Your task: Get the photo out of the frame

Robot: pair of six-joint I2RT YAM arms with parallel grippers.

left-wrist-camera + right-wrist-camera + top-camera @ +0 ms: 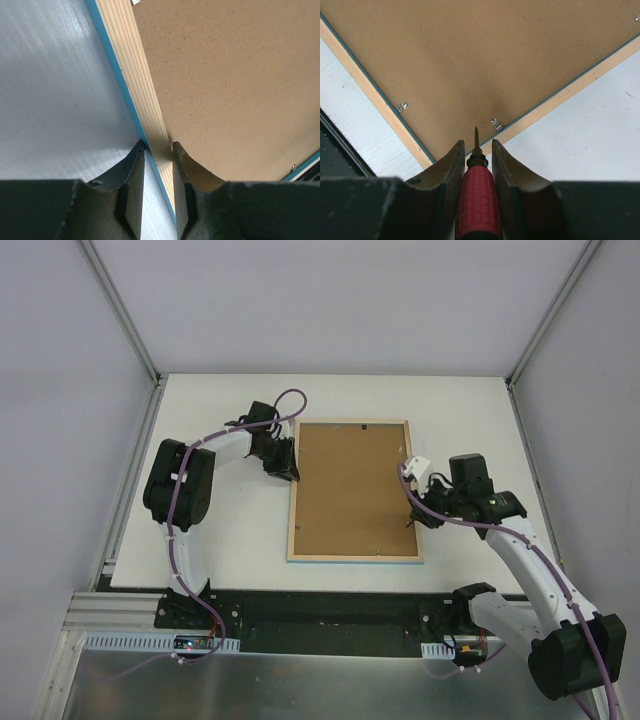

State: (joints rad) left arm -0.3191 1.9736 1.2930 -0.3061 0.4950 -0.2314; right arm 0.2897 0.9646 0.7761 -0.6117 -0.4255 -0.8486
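Note:
The frame (294, 512) lies face down on the white table, its pale wood edges up and a thin turquoise rim showing. The plain brown backing board (352, 490) fills it, so the photo is hidden. My left gripper (284, 468) is at the frame's left rail near its middle. In the left wrist view (157, 146) its fingers close on the wood rail (135, 75) from both sides. My right gripper (414, 514) is by the frame's right rail. It is shut (478, 142) on a red-handled screwdriver (478, 195), whose tip points at a metal tab (496, 125).
A second metal tab (402, 106) holds the backing board (470, 55) at the near rail. The table's near edge with a black strip (330, 605) runs just below the frame. Grey walls close in the table on three sides.

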